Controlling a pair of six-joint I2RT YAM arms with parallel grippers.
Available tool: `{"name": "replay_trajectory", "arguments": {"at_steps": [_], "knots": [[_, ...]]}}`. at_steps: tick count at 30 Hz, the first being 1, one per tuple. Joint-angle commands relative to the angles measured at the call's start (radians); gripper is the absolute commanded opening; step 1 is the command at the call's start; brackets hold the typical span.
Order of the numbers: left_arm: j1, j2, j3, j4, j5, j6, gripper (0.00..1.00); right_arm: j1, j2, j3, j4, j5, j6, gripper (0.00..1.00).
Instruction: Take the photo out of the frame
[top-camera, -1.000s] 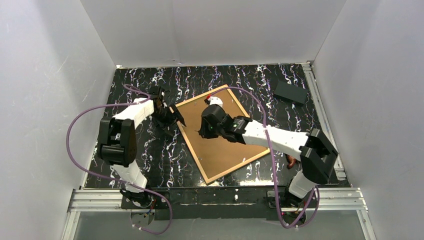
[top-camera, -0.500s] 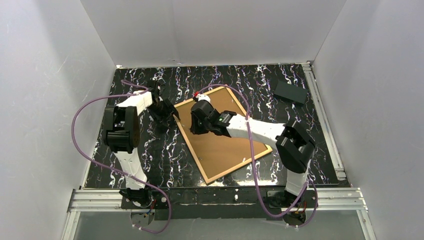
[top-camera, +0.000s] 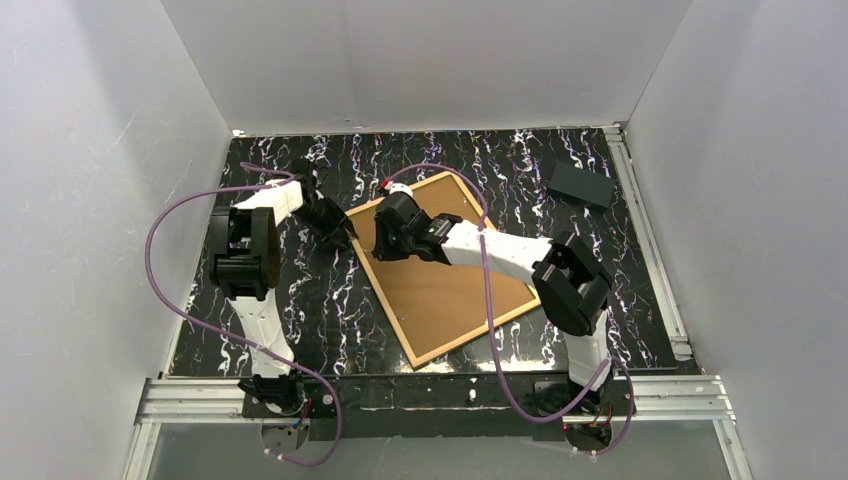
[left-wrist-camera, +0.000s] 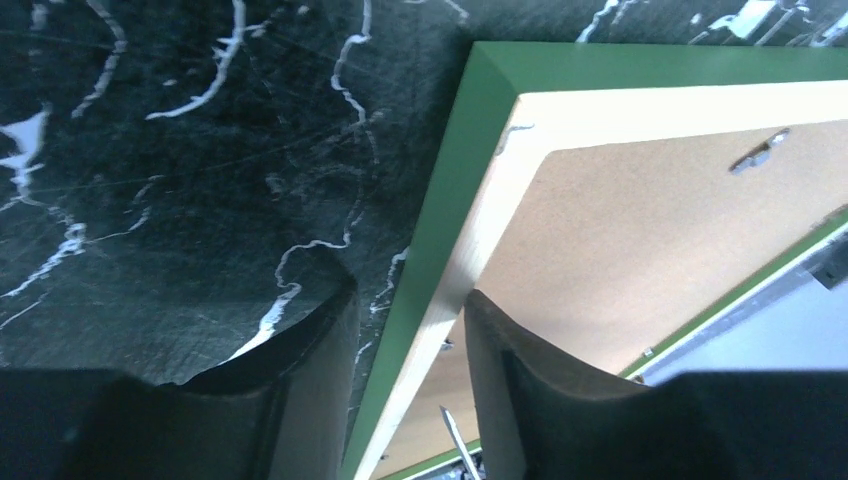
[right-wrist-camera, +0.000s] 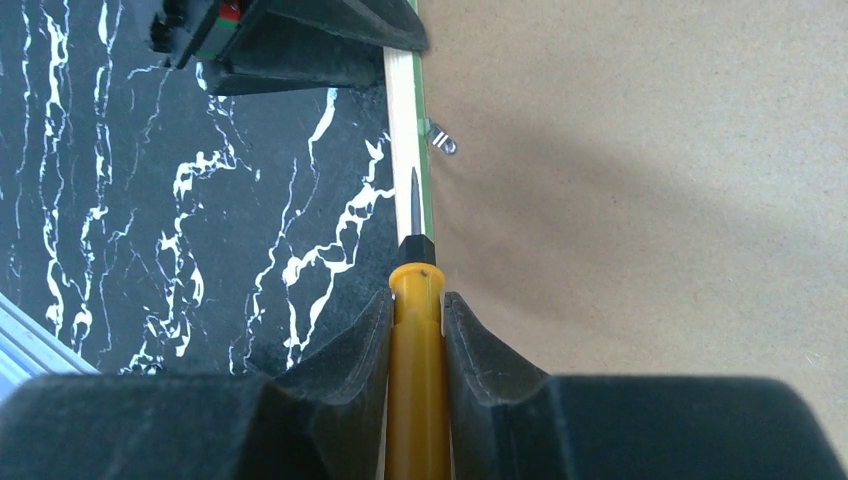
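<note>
The frame (top-camera: 385, 297) lies face down and askew on the black marbled table, its green rail (left-wrist-camera: 440, 200) around the brown backing panel (top-camera: 450, 290). The photo is hidden under the backing. My left gripper (top-camera: 343, 232) straddles the frame's left rail near the far corner, one finger on each side (left-wrist-camera: 410, 310). My right gripper (top-camera: 374, 245) is shut on a yellow screwdriver (right-wrist-camera: 415, 350). Its tip points along the left rail (right-wrist-camera: 400, 100), just short of a small metal tab (right-wrist-camera: 440, 138) on the backing (right-wrist-camera: 650, 200).
A dark grey box (top-camera: 581, 184) lies at the back right of the table. White walls close in three sides. A metal rail (top-camera: 640, 220) runs along the right edge. Purple cables loop over both arms.
My right arm has swung left across the backing, bringing the screwdriver to the frame's left rail. My left gripper has shifted slightly back along that rail.
</note>
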Motion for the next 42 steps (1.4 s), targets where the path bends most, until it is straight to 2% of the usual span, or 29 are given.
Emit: {"name": "replay_trajectory", "arguments": {"at_steps": [1, 21, 42], "knots": [[0.005, 0.031, -0.011, -0.068, -0.026, -0.013, 0.37, -0.004, 0.013, 0.061, 0.022, -0.011, 0.002, 0.01], [0.005, 0.019, -0.025, -0.077, -0.056, -0.003, 0.01, -0.004, 0.085, 0.109, -0.022, 0.014, 0.009, 0.01], [0.004, 0.024, -0.028, -0.103, -0.069, -0.003, 0.00, -0.013, 0.190, 0.263, -0.113, 0.115, 0.000, 0.01]]}}
